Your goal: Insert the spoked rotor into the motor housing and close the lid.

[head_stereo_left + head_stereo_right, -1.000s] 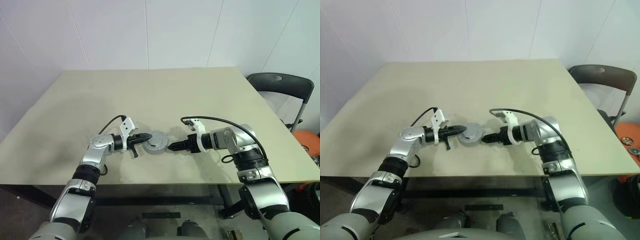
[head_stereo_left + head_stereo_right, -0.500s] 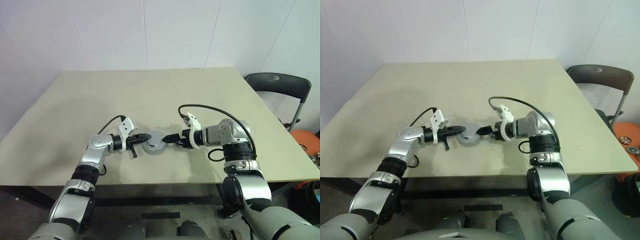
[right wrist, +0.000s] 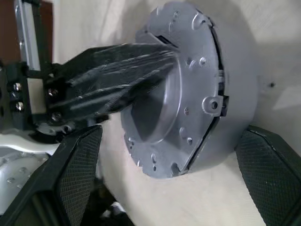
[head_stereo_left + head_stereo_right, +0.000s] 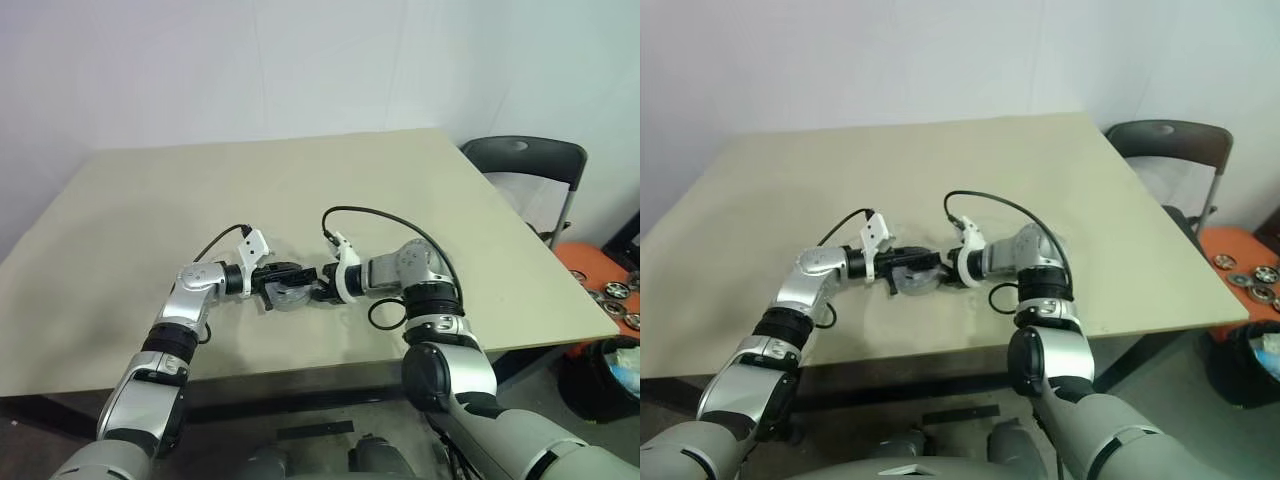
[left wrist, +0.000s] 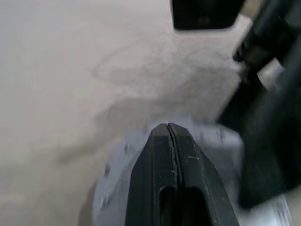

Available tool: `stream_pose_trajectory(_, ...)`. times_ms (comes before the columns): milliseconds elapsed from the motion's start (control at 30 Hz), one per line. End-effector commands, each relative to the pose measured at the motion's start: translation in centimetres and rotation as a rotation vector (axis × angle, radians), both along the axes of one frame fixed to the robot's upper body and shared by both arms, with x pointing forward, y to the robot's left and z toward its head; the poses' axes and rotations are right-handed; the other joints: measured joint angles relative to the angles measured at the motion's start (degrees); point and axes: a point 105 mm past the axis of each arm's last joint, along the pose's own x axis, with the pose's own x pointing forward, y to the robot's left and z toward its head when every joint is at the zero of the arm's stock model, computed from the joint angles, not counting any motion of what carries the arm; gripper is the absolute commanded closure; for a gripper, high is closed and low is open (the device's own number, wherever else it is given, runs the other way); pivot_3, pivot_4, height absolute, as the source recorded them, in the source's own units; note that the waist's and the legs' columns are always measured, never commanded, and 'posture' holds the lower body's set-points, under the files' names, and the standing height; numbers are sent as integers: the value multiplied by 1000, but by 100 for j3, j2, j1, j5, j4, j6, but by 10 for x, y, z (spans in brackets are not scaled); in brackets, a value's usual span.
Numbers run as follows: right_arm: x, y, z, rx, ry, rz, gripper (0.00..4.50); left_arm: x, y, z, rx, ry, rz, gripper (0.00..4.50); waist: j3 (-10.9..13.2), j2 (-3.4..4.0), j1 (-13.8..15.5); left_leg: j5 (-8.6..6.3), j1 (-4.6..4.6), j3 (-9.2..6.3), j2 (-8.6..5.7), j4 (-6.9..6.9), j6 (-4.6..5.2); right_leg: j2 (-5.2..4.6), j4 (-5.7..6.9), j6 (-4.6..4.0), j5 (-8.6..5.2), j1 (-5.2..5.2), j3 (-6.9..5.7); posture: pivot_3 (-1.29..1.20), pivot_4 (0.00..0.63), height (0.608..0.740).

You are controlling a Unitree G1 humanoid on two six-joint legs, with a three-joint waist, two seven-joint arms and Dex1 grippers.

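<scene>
Right wrist view has the right claw (image 3: 169,183) with its fingers spread wide on either side of the grey motor housing, which stands lid on, on the beige worktop (image 4: 400,190). Left claw (image 5: 169,136), fingers pressed together, rests its tip on the lid's top from the opposite side

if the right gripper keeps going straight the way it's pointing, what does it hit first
Most likely the grey motor housing on the table: the open right gripper already straddles it. Just beyond sits the shut left gripper, resting on the lid's top.
</scene>
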Motion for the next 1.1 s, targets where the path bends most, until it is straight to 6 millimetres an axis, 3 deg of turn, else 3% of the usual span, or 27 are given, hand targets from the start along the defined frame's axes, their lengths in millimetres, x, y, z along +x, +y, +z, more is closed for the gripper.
stream_pose_trajectory(33, -3, 31, 24, 141, -21, 43, 198, -5, 6, -14, 48, 36, -2, 4500, 0, 1, -29, 0, 0, 0, 0, 0, 0, 0, 2, 0, 0, 0, 0, 0, 0, 740)
stream_pose_trajectory(367, 8, 12, 21, 135, -36, -20, 2956, -4, 11, -14, 46, 19, 22, 4500, -5, 11, -5, 1, 3, -3, -1, 12, -1, 1, 13, -3, 2, -2, 0, 0, 0, 740)
stream_pose_trajectory(733, 8, 13, 21, 153, -48, -24, 3148, 5, 12, -3, 14, -38, 71, 4500, -9, 17, -1, 1, 2, -3, -4, 16, -1, -1, 13, -3, 2, 1, 0, 0, 0, 740)
stream_pose_trajectory(967, 10, 8, 14, 119, -61, -37, 3167, 29, 22, 33, -181, -103, 243, 4500, -8, 16, -14, 1, -4, -3, -4, 15, -1, -1, 13, -3, 2, -5, 0, 0, 0, 740)
stream_pose_trajectory(1100, 13, 6, 14, 121, -69, -50, 3167, 31, 25, 45, -289, -75, 281, 4500, -8, 15, -14, 1, -13, -3, -4, 15, -1, -1, 12, -2, 2, -9, 0, 0, 0, 740)
